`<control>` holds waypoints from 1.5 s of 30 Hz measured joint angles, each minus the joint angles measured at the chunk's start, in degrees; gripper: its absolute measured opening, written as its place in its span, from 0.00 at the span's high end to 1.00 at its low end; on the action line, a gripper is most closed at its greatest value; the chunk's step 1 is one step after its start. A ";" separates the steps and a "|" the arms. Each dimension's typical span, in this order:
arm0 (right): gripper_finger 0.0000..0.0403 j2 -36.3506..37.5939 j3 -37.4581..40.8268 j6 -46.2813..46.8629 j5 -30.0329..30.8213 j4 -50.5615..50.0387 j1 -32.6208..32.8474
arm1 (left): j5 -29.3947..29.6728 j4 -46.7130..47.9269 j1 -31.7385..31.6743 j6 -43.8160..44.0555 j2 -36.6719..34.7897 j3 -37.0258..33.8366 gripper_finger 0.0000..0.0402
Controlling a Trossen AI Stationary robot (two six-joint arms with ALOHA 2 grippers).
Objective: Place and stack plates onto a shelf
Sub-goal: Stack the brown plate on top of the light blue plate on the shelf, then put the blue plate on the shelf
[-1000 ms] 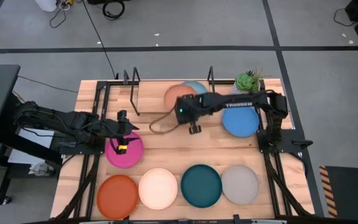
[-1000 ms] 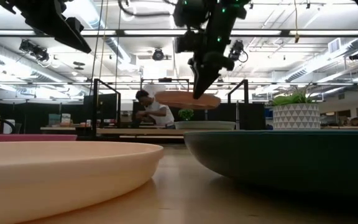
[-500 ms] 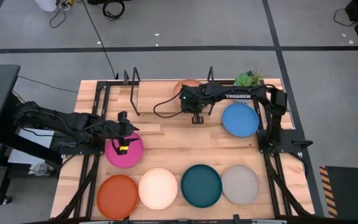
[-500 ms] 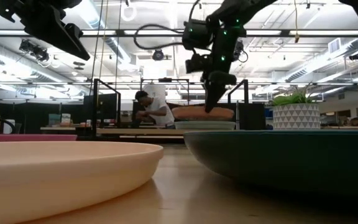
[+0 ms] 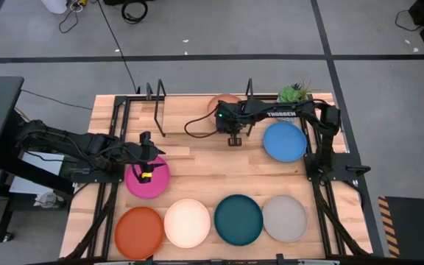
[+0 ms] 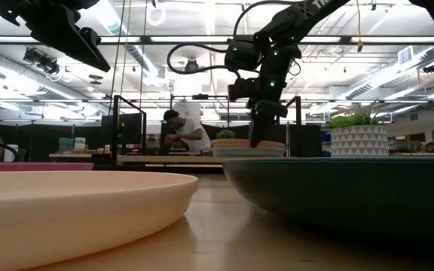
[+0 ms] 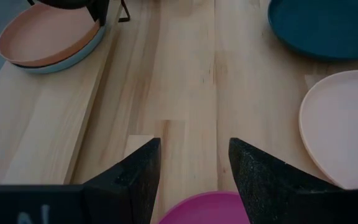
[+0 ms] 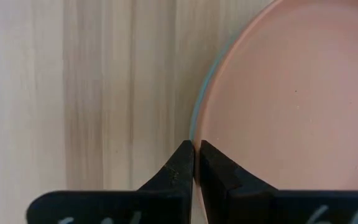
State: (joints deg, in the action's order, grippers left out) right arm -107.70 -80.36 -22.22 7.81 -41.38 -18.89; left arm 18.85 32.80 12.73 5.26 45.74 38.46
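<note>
Gripping tan plate (image 8: 278, 93) rim: right claw (image 8: 195, 163) | left claw (image 7: 191, 165) open | eight plates

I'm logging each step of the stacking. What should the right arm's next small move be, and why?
Probably open the right pincer and back away: its fingers pinch the tan plate's rim, and that plate already rests on the light blue plate on the shelf.

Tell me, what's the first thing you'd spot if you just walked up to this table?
Probably the right gripper at the back of the table, pinching the rim of a tan plate that sits on a light blue plate on the shelf. Next, the bright magenta plate under the open left gripper, and the front row: orange, cream, dark teal, grey.
</note>
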 joint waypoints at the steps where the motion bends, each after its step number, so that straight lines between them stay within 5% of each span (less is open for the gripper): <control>1: 0.94 0.00 0.00 0.14 0.00 0.09 -0.02 | 0.00 0.00 0.00 0.00 0.00 0.00 0.51; 10: 0.80 0.13 0.00 0.20 0.90 0.28 0.16 | 0.52 -1.06 -0.03 -1.28 0.00 0.00 0.51; 16: 0.74 3.70 -0.02 1.30 4.39 1.58 2.16 | 2.51 -16.05 -0.87 -11.74 0.02 -3.90 0.51; 23: 0.73 2.79 0.00 3.75 4.57 3.39 1.13 | 2.54 -20.03 -4.35 -19.19 0.00 -4.20 0.51; 30: 0.73 -1.07 0.02 3.35 4.58 4.11 0.30 | 2.43 -19.52 -6.58 -20.00 0.00 -4.20 0.51; 38: 0.73 2.66 0.00 3.64 6.78 4.24 1.28 | 2.30 -19.19 -6.53 -19.57 0.00 -4.20 0.51; 45: 0.74 4.44 0.00 9.09 -0.17 -1.17 7.25 | 2.29 -18.64 -6.50 -19.37 0.00 -4.20 0.51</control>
State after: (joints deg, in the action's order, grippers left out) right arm -103.26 -80.36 -13.13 7.64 -42.56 -11.64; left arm 21.15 14.15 6.23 -14.11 45.74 34.26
